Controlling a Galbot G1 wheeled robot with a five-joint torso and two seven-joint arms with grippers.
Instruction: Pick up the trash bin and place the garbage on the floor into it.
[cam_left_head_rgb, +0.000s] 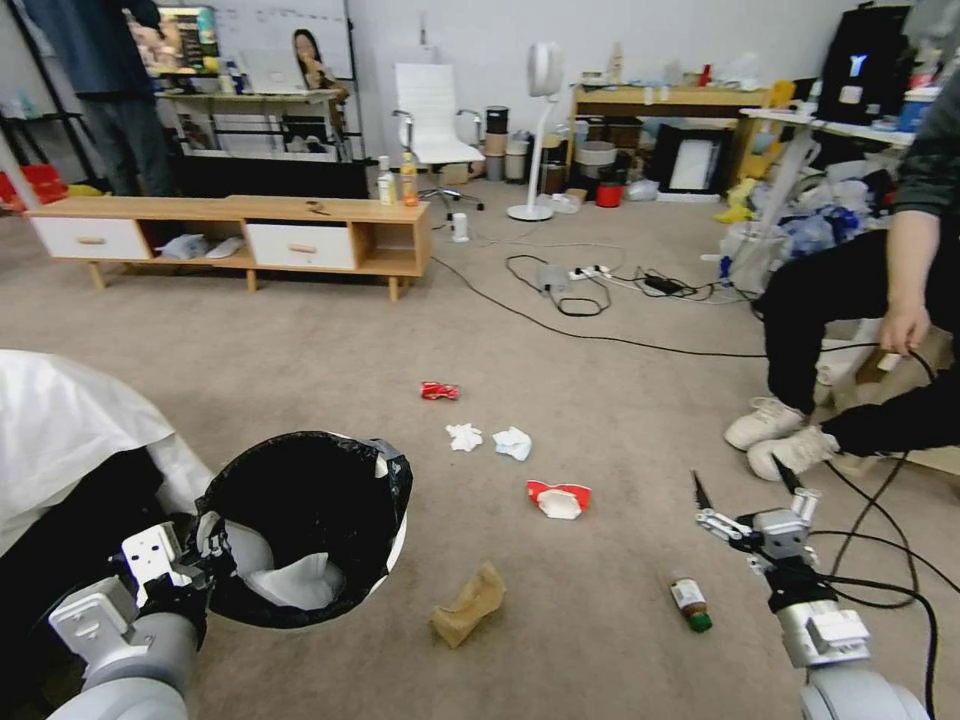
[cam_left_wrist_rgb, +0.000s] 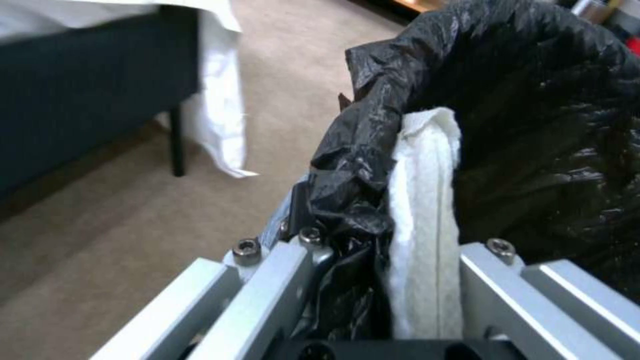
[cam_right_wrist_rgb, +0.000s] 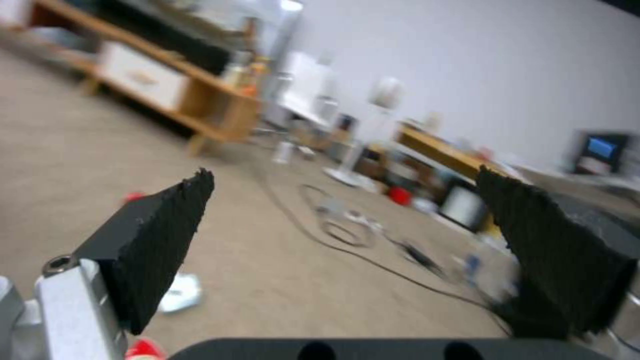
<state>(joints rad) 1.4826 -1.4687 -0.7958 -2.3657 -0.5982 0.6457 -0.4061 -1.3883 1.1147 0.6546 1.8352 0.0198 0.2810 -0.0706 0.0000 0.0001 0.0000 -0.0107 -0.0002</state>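
Left end effector (cam_left_head_rgb: 205, 560) clamped on bin (cam_left_head_rgb: 305, 525) rim, holding mouth up for litter; right end effector (cam_left_head_rgb: 745, 490) spread apart above floor.

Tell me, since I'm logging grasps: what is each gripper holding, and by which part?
The left gripper is shut on the trash bin, clamping its bag-covered rim. The right gripper is open above the floor, holding nothing.
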